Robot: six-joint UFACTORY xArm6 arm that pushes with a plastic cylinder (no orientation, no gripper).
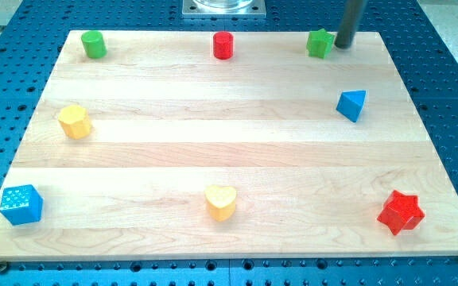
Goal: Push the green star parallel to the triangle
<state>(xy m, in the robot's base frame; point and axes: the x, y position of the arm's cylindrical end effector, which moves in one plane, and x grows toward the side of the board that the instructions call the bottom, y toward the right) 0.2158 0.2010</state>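
The green star (319,43) sits near the board's top edge, right of centre. My tip (343,44) is just to the star's right, nearly touching it; the dark rod rises from it out of the view's top. The blue triangle (352,105) lies below the star, toward the view's right edge of the board.
A wooden board (213,143) carries a green cylinder (94,44) at top left, a red cylinder (223,45) at top centre, a yellow hexagon (75,121) at left, a blue cube (21,204) at bottom left, a yellow heart (220,202) at bottom centre and a red star (400,212) at bottom right.
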